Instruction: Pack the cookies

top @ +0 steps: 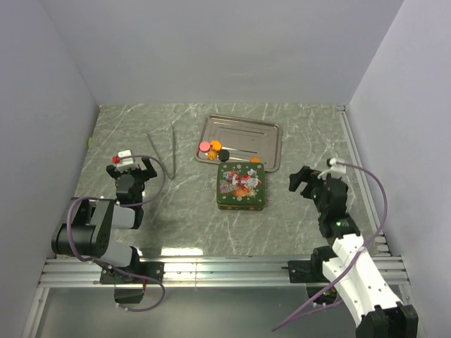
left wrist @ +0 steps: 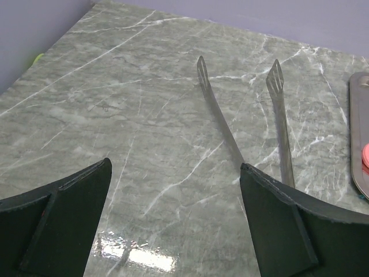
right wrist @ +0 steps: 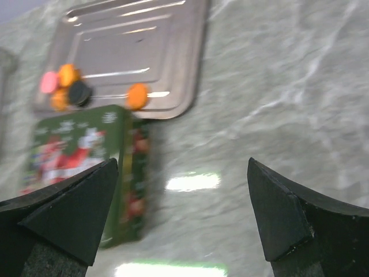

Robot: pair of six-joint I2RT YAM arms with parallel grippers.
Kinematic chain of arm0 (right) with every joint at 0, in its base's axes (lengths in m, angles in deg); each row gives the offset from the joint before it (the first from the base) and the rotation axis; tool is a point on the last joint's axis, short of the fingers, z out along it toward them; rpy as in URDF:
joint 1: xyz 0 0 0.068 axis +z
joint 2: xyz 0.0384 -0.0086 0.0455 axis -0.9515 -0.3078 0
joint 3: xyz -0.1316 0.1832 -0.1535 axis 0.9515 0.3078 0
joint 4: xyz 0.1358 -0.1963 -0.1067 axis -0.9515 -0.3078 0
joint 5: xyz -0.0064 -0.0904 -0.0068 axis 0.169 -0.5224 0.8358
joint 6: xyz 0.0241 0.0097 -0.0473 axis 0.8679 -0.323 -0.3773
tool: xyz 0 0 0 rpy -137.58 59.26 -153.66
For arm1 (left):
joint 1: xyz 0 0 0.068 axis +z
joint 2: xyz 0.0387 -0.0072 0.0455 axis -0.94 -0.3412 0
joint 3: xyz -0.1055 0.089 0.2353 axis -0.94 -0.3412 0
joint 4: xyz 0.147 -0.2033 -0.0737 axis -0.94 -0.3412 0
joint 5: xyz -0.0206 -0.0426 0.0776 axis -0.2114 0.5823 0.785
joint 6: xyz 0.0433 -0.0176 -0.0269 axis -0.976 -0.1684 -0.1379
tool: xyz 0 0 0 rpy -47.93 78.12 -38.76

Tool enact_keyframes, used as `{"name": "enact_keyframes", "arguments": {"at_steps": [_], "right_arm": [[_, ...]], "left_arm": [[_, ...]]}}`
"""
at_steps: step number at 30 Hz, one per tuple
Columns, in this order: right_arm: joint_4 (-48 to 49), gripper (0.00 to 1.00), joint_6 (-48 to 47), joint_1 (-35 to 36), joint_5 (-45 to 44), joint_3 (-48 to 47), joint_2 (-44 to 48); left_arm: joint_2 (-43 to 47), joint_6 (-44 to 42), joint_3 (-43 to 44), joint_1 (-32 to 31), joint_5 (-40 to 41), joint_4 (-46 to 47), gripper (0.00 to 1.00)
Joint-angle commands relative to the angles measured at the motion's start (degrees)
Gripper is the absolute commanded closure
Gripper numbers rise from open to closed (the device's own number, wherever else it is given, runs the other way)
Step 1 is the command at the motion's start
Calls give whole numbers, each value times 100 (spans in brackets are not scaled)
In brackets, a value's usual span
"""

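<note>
Top external view: cookies (top: 213,148) sit at tray's (top: 243,134) near-left corner; tin (top: 242,186) lies lidded just before it. Tongs (top: 163,144) rest left of tray. Left gripper (top: 127,170) and right gripper (top: 308,180) both spread, empty. Judged: lid must come off before packing.

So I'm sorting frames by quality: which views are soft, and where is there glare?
Right wrist view is motion-blurred, smearing the tin and cookies, with bright glare patches on the table beside the tin. Left wrist view is sharp on the tongs, with a small glare spot low between the pincer fingers. Top view is evenly lit, with a glare band near the arm bases.
</note>
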Motion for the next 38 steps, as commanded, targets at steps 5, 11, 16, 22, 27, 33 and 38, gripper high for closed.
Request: {"name": "enact_keyframes", "arguments": {"at_steps": [5,11,16,22,27,33,38], "right_arm": [[3355,0,-1155,-25,-1755,1576,398],[4339,0,-1014,-368,-1878,1483,-1104],[5350,0,-724,-614,-1353,1033,-2572],[6335,0,-1548,-694,-354,874,-3602],[6750,0,-1611,-720,-43,1007,-3734],[6706,0,-1647,-694,-122,1007,-3691],[6705,0,-1655,-694,-113,1015,-3699]], "left_arm": [[14,94,130,24,55,212,0],[14,102,130,24,47,211,1],[14,102,131,24,47,220,1],[5,94,131,24,47,220,1],[14,102,131,24,47,203,1],[-4,94,148,24,47,185,1],[14,94,122,32,38,211,1]]}}
